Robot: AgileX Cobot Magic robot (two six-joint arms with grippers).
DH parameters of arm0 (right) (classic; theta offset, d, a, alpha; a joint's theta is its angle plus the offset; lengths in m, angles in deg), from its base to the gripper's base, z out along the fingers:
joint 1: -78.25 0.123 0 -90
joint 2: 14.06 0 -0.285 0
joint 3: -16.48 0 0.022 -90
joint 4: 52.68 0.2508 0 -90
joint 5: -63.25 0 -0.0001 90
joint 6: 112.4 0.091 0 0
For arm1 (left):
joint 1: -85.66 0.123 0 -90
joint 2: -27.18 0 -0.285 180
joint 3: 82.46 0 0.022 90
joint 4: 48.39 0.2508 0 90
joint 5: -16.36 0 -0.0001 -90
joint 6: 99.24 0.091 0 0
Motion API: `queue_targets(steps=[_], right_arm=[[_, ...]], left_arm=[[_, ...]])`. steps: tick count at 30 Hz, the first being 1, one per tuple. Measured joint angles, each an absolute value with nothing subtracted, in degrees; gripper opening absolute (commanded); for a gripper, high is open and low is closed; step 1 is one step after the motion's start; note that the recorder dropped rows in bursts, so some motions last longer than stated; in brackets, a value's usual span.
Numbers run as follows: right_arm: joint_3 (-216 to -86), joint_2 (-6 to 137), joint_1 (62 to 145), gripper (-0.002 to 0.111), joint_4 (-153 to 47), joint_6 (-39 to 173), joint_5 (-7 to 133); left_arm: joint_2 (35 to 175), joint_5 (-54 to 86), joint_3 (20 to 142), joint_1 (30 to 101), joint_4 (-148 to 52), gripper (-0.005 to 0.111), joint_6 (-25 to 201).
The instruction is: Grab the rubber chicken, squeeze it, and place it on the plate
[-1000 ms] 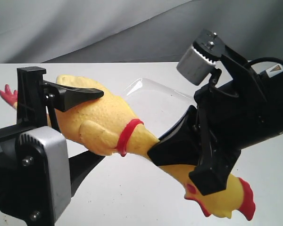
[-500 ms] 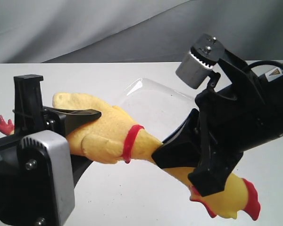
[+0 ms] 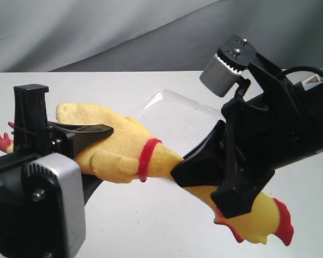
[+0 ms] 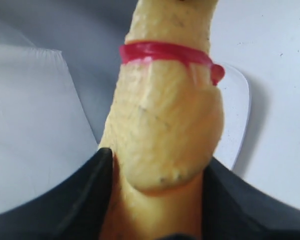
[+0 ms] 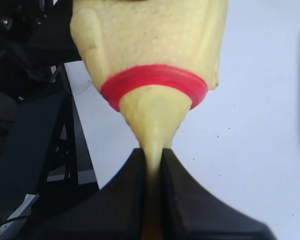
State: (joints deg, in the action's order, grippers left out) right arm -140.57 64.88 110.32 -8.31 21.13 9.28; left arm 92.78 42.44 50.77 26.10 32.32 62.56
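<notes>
Rubber chicken [image 3: 118,150] aloft, left fingers [image 3: 89,130] clamping its body, right fingers [image 3: 198,164] pinching its neck, arm sticker [image 3: 314,81] unreadable

no word, number or brand can be read in any of the three views; the one sign is a small white sticker [image 3: 314,81] on the black housing of the right arm [image 3: 290,123], near the right edge of the exterior view; it carries an orange triangle like a warning mark; the sticker lies tilted and partly cut off by the housing's edge; anything printed inside or beside the triangle is too small and blurred to make out
</notes>
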Motion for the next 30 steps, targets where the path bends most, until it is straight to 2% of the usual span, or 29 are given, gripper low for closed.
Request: queue_targets(steps=[2, 3, 6, 7, 10, 12, 16, 21, 23, 24, 25, 27, 28, 30], right_arm=[[-140.57, 64.88, 110.32, 0.0, -8.31, 21.13, 9.56], [-140.57, 64.88, 110.32, 0.0, -8.42, 21.13, 9.82], [-140.57, 64.88, 110.32, 0.0, -8.42, 21.24, 10.6], [-140.57, 64.88, 110.32, 0.0, -8.42, 21.24, 10.75], [-140.57, 64.88, 110.32, 0.0, -8.42, 21.24, 10.8], [-140.57, 64.88, 110.32, 0.0, -8.64, 21.24, 10.8], [-140.57, 64.88, 110.32, 0.0, -9.18, 21.35, 10.67], [-140.57, 64.88, 110.32, 0.0, -9.07, 21.35, 10.67], [-140.57, 64.88, 110.32, 0.0, -9.07, 21.35, 10.67], [-140.57, 64.88, 110.32, 0.0, -9.07, 21.35, 10.67], [-140.57, 64.88, 110.32, 0.0, -9.07, 21.35, 10.67], [-140.57, 64.88, 110.32, 0.0, -9.07, 21.35, 10.67], [-140.57, 64.88, 110.32, 0.0, -8.96, 21.35, 10.78], [-140.57, 64.88, 110.32, 0.0, -8.96, 21.35, 11.42]], left_arm=[[92.78, 42.47, 50.77, 26.1, 32.71, 0.086, 63.4], [92.78, 42.47, 50.77, 26.1, 32.81, 0.09, 63.63], [92.78, 43.28, 50.77, 26.1, 32.94, 0.085, 62.32], [92.78, 43.54, 50.77, 26.1, 32.94, 0.081, 61.85], [92.78, 43.91, 50.77, 26.1, 33.08, 0.06, 61.01], [92.78, 44.0, 50.77, 26.1, 33.3, 0.043, 60.86], [92.78, 44.0, 50.77, 26.1, 33.31, 0.001, 60.86], [92.78, 44.0, 50.77, 26.1, 33.31, 0.001, 60.86], [92.78, 44.0, 50.77, 26.1, 33.39, 0.014, 60.86], [92.78, 44.0, 50.77, 26.1, 33.54, 0.031, 60.86], [92.78, 44.0, 50.77, 26.1, 33.8, 0.054, 62.01], [92.78, 44.0, 50.77, 26.1, 34.44, 0.089, 63.78], [92.78, 44.21, 50.77, 26.1, 34.97, 0.092, 63.5], [92.78, 46.38, 50.77, 26.1, 36.41, 0.088, 58.37]])
